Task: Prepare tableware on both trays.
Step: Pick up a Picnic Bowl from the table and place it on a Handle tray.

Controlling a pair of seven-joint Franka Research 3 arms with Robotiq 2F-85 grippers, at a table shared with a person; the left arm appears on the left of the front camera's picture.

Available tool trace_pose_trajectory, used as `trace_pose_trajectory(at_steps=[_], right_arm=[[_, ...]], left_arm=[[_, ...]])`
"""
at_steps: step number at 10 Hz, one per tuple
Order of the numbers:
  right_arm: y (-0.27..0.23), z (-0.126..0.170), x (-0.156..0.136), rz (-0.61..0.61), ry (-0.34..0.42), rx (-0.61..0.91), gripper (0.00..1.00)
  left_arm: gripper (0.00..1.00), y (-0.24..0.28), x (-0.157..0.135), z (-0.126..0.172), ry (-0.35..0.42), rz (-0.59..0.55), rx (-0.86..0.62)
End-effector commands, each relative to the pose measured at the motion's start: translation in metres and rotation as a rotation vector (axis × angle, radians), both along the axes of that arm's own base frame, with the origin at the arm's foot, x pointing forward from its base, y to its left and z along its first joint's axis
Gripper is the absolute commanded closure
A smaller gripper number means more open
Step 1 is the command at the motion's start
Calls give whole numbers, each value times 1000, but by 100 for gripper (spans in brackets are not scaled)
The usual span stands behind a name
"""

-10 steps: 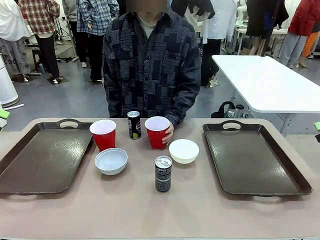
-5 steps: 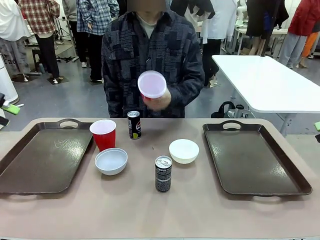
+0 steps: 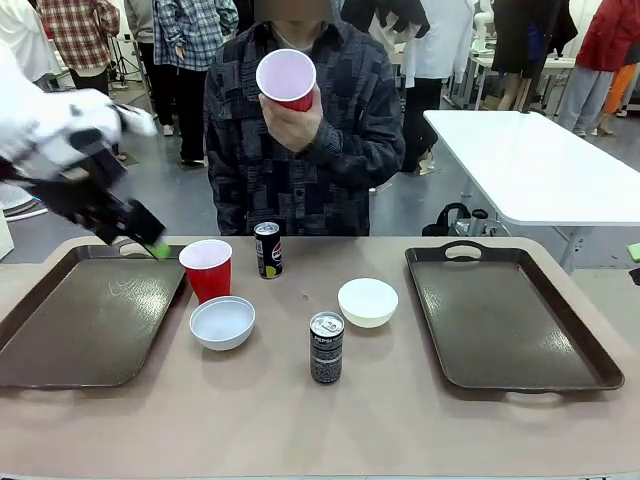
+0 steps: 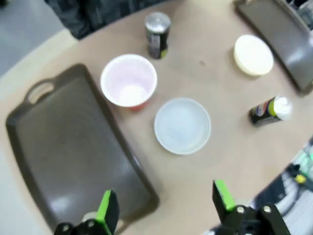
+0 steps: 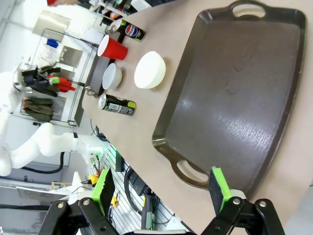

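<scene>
Two grippers, both with fingers spread wide and nothing between them. Left gripper [image 4: 165, 203]: the left tray [image 4: 63, 147] lies below one finger; just ahead of the fingertips sits the pale grey bowl [image 4: 182, 125], beyond it a red cup [image 4: 128, 81], farther still a black Pepsi can [image 4: 157, 28]. Right gripper [image 5: 160, 188]: the right tray [image 5: 234, 98] lies directly ahead, the white bowl [image 5: 149, 69] beside its left edge. Well beyond both grippers, the person's hand [image 3: 293, 122] holds the second red cup [image 3: 287, 80] raised off the table.

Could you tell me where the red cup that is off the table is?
In the front view, the person's hand holds the red cup up before their upper chest, centre-left, above the far can on the table.
</scene>
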State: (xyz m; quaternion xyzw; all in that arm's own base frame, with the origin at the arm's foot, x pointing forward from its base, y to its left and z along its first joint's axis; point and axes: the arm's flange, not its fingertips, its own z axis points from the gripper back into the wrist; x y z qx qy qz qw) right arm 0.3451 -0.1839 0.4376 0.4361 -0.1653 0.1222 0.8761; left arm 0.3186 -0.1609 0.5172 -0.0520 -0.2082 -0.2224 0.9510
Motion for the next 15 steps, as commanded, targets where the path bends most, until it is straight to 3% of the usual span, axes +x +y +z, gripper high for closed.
trace_pose_trajectory(at_steps=[1, 5, 7, 8, 11, 12, 13, 15], right_arm=[[-1, 0, -1, -2, 0, 9, 0], [-1, 0, -1, -2, 0, 9, 0], [-1, 0, -1, -2, 0, 9, 0], [-1, 0, -1, -2, 0, 9, 0], [-1, 0, -1, -2, 0, 9, 0], [-1, 0, -1, -2, 0, 9, 0], [-1, 0, -1, -2, 0, 9, 0], [-1, 0, -1, -2, 0, 9, 0]], left_arm=[[0, -41, 11, -26, 129, 65, 138], [0, -85, 40, -80, 294, 196, 221], [0, -74, 53, -81, 325, 194, 144], [0, -77, 37, -92, 292, 175, 217], [0, -77, 37, -92, 292, 175, 217], [0, -79, 45, -92, 313, 168, 193], [0, -85, 82, -95, 366, 280, 159], [0, -86, 108, -107, 401, 367, 68]])
